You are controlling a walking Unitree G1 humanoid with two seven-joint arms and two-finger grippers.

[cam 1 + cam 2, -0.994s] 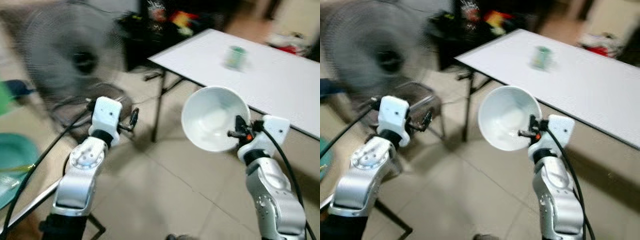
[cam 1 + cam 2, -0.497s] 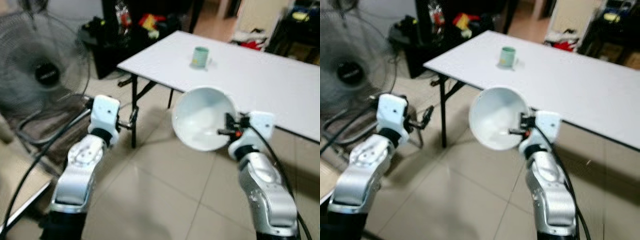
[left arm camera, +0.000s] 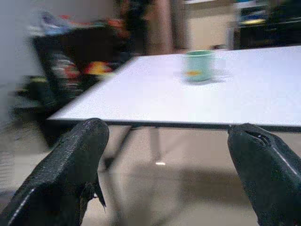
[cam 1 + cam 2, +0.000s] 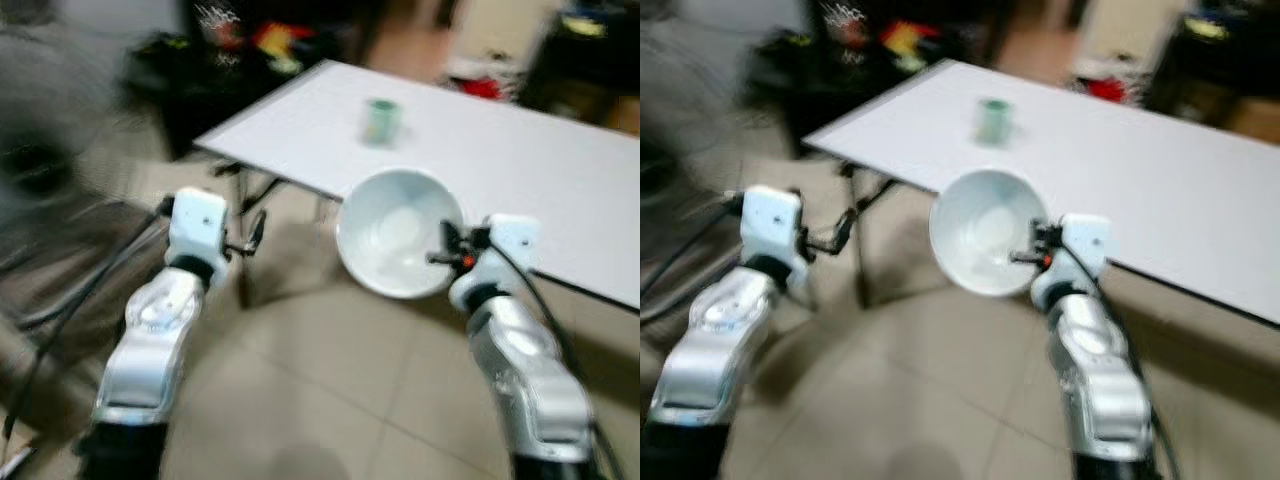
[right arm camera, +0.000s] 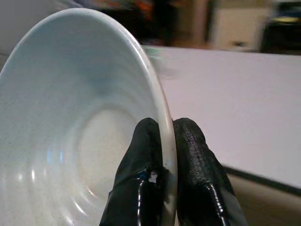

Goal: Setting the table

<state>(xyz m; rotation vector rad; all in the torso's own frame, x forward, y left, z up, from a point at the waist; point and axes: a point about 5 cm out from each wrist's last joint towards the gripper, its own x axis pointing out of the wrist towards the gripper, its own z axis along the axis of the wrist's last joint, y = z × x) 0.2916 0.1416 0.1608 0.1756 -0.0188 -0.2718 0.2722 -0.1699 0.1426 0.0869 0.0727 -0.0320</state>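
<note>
A white bowl (image 4: 398, 232) is tipped on its side in the air, just in front of the near edge of a white folding table (image 4: 540, 170). My right gripper (image 4: 447, 258) is shut on the bowl's rim. The right wrist view has the two black fingers (image 5: 146, 155) pinching the rim of the bowl (image 5: 80, 122). A green mug (image 4: 381, 120) stands on the table towards its far left corner, also seen in the left wrist view as the mug (image 3: 199, 66). My left gripper (image 4: 252, 232) is held out left of the bowl, open, with nothing between its fingers (image 3: 75, 160).
The table's black leg (image 4: 243, 280) stands just beyond my left gripper. A blurred standing fan (image 4: 40, 160) is on the left. Dark shelving with clutter (image 4: 230, 40) lies behind the table's corner. Tiled floor (image 4: 330, 400) stretches below both arms.
The whole picture has shifted and blurred, so the camera has moved; the table edge now lies closer behind the bowl. Both grippers hold as before.
</note>
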